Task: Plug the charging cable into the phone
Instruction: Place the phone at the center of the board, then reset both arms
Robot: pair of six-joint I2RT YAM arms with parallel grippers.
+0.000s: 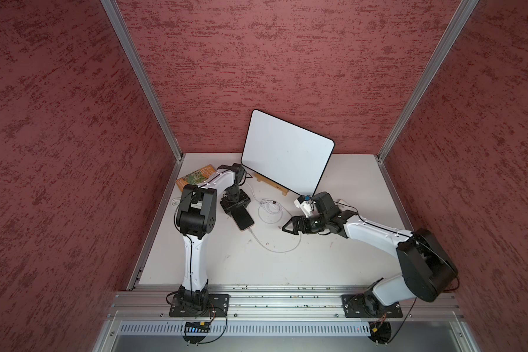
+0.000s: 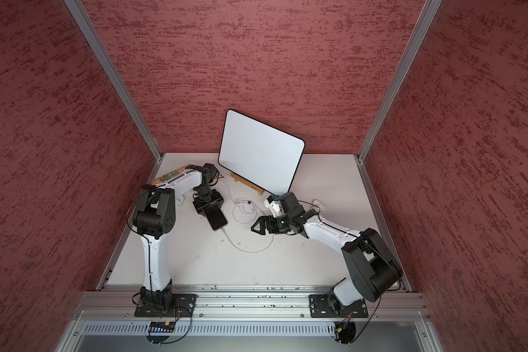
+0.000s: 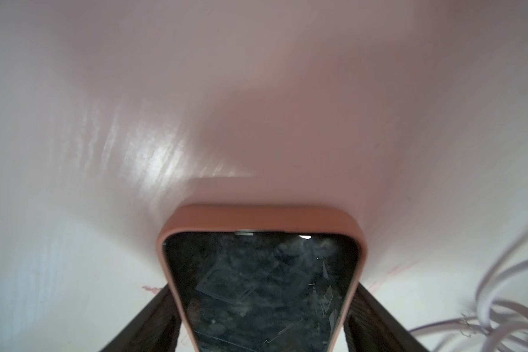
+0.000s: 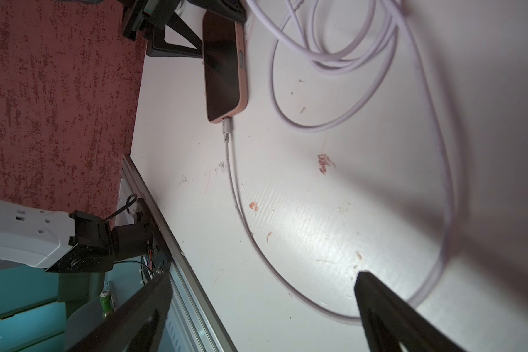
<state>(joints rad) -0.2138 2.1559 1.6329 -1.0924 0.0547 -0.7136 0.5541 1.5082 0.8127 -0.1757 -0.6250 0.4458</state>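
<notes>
Charging cable (image 4: pixel 237 201): silver plug tip (image 4: pixel 226 128) apparently seated in the port (image 4: pixel 225 117) at the near end of the phone (image 4: pixel 221 67); too small in both top views to confirm full depth. Leaves the port in line with the phone, bends across the tabletop (image 1: pixel 317 268) in a wide slack loop, returns to a loose coil (image 1: pixel 269 210) just beside the phone; no tension visible, hence no sideways pull on the plug.

Phone: lies flat on the tabletop, screen up, between the two arms; long axis diagonal, port end pointing toward the front rail (image 1: pixel 287 292) and the right arm's side, opposite end toward the rear left.

Left gripper (image 1: pixel 236 211): closed against the two long edges at the phone's far end; judged to brace the phone against the push of insertion.

Right gripper (image 1: pixel 287 227): jaws wide apart, gripping nothing; held above the slack loop, fingertips aimed toward the phone.
</notes>
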